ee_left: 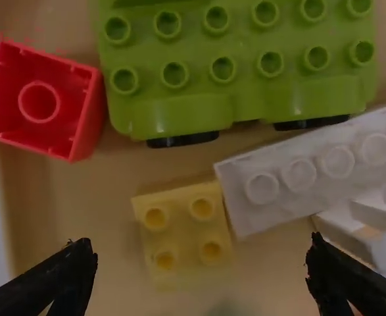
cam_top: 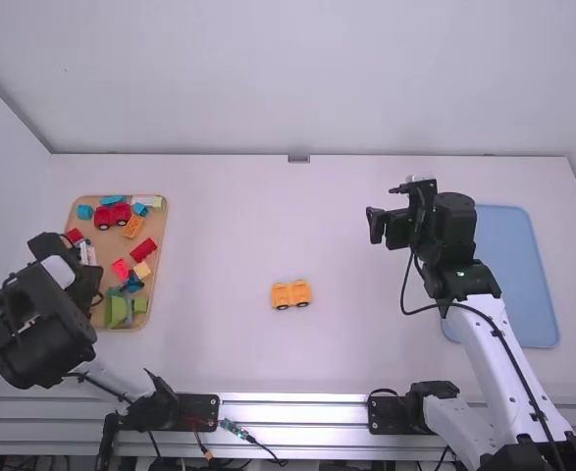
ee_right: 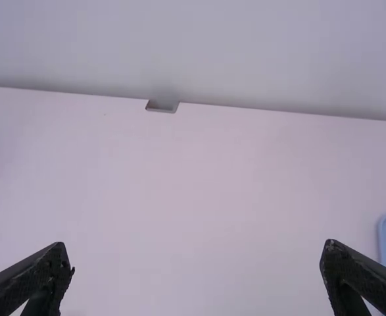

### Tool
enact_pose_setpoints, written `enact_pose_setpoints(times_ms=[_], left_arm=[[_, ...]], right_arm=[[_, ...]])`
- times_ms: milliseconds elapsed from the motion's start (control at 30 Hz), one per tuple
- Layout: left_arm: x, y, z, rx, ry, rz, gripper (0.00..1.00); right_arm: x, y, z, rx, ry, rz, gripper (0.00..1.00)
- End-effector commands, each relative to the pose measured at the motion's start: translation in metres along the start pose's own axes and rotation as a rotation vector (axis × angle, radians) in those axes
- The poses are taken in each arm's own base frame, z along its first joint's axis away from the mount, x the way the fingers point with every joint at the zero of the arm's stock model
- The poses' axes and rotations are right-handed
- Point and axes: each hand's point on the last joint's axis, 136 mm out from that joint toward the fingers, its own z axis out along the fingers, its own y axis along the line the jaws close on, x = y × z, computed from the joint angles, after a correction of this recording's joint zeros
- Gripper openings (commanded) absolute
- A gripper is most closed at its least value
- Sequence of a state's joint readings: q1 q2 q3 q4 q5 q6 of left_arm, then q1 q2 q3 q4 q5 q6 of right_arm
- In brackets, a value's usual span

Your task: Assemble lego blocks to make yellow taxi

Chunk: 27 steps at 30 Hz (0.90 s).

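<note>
- Out in the middle of the white table [cam_top: 435, 371], here is the task's own piece: the orange-yellow wheeled base [cam_top: 290, 294], sitting by itself between the two arms, wheels toward the camera's side.
- Over to the left, the left gripper [cam_top: 85, 265] is above the wooden tray [cam_top: 156, 296], right in among the loose blocks.
- Switching to the left wrist view: the left gripper [ee_left: 199, 263] has its fingers spread wide, nothing between them in its grasp, and the yellow brick [ee_left: 185, 227] sits in line with that gap, studs up.
- The white brick [ee_left: 308, 174] touches that yellow one at its side, lying slanted, also studs up.
- Beyond them sits the long green wheeled block [ee_left: 239, 79], studs facing the camera (a chunky thing, two full rows showing), and close beside it the red block [ee_left: 41, 102] shows its hollow underside.
- Elsewhere on the tray, the high view picks out a red wheeled block [cam_top: 112, 216] near the far edge, an orange block [cam_top: 132, 227] beside it, and a blue block [cam_top: 84, 212] by the far left corner.
- On the other side, the right gripper [cam_top: 388, 208] is over the table, well apart from the base; its fingers stand open and empty.
- The blue tray [cam_top: 531, 285] lies flat at the right, partly behind the right arm [cam_top: 503, 353].
</note>
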<state>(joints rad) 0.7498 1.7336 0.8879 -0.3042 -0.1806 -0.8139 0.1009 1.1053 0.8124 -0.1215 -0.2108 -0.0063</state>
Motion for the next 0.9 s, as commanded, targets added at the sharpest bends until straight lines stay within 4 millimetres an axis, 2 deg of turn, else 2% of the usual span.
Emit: enact_pose_setpoints(times_ms=[0, 100, 267, 433, 533, 600, 633, 700, 800, 833, 867], left_arm=[[0.0066, 0.0091, 0.0051, -0.029, 0.003, 0.002, 0.84], [0.0073, 0.0115, 0.0079, -0.026, -0.002, -0.004, 0.81], [0.0114, 0.0145, 0.0131, -0.017, -0.011, -0.009, 0.66], [0.0120, 0.0154, 0.0148, -0.012, -0.016, -0.011, 0.59], [0.0112, 0.0150, 0.0146, -0.012, -0.019, -0.012, 0.50], [0.0113, 0.0139, 0.0144, -0.010, -0.020, -0.010, 0.49], [0.0113, 0.0131, 0.0143, -0.007, -0.021, -0.009, 0.41], [0.0107, 0.0140, 0.0146, -0.007, -0.019, -0.013, 0.34], [0.0110, 0.0135, 0.0144, -0.007, -0.020, -0.011, 0.32], [0.0109, 0.0122, 0.0143, -0.003, -0.022, -0.010, 0.25], [0.0104, 0.0114, 0.0143, 0.001, -0.024, -0.012, 0.25]], right_arm=[[-0.0168, 0.0038, -0.0028, -0.011, -0.032, -0.007, 1.00], [-0.0168, 0.0035, -0.0028, -0.010, -0.032, -0.007, 1.00], [-0.0169, 0.0075, -0.0029, -0.034, -0.033, -0.008, 1.00], [-0.0169, 0.0074, -0.0030, -0.033, -0.033, -0.008, 1.00], [-0.0169, 0.0072, -0.0030, -0.032, -0.033, -0.008, 1.00], [-0.0169, 0.0074, -0.0030, -0.033, -0.033, -0.008, 1.00], [-0.0168, 0.0074, -0.0030, -0.033, -0.033, -0.008, 1.00], [-0.0169, 0.0074, -0.0030, -0.033, -0.033, -0.008, 1.00], [-0.0168, 0.0074, -0.0030, -0.033, -0.033, -0.008, 1.00], [-0.0168, 0.0074, -0.0030, -0.033, -0.033, -0.008, 1.00], [-0.0169, 0.0074, -0.0030, -0.033, -0.033, -0.008, 0.99]])
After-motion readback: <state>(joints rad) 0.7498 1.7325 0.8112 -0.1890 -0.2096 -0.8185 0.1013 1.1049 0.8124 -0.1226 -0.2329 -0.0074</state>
